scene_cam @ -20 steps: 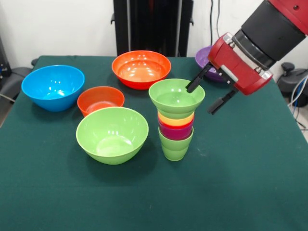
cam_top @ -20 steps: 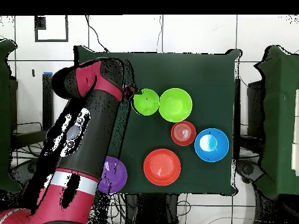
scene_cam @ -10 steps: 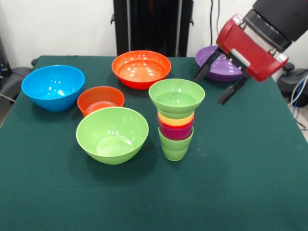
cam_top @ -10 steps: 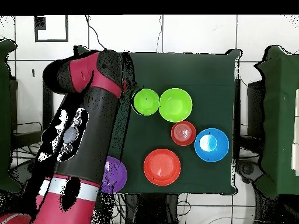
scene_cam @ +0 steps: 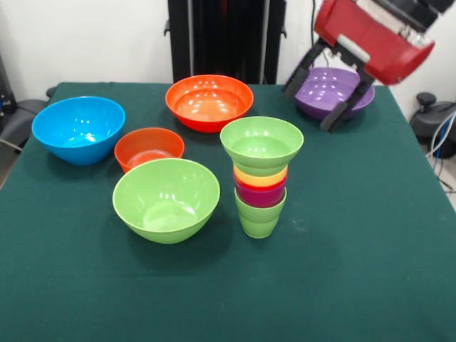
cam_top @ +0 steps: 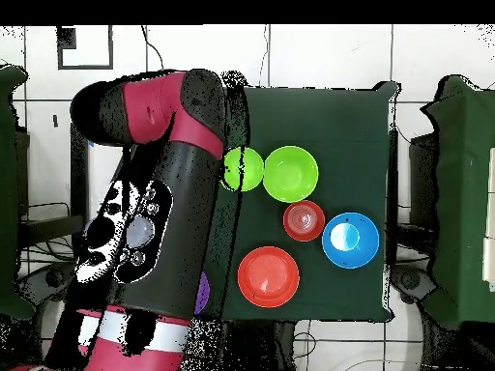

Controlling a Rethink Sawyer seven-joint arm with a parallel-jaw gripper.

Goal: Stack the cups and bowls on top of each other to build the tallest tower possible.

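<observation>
The tower (scene_cam: 261,178) stands mid-table: a light green cup (scene_cam: 259,215) at the base, a red-purple cup (scene_cam: 261,194), a yellow cup (scene_cam: 261,177), and a small light green bowl (scene_cam: 261,144) on top. From overhead the top bowl (cam_top: 244,169) shows beside the arm. My gripper (scene_cam: 308,108) hangs open and empty, high to the tower's upper right, in front of the purple bowl (scene_cam: 335,89). Loose bowls: large light green (scene_cam: 166,199), small orange-red (scene_cam: 149,148), blue (scene_cam: 78,128), large orange (scene_cam: 209,102).
The green table (scene_cam: 356,249) carries everything. Overhead, my arm (cam_top: 164,213) covers the table's left side and most of the purple bowl (cam_top: 202,290). To its right lie the large green bowl (cam_top: 290,174), small orange-red bowl (cam_top: 304,220), blue bowl (cam_top: 350,240) and orange bowl (cam_top: 268,276).
My gripper has risen and drawn back from the small green bowl's rim toward the purple bowl, staying open. The tower and loose bowls have not moved.
</observation>
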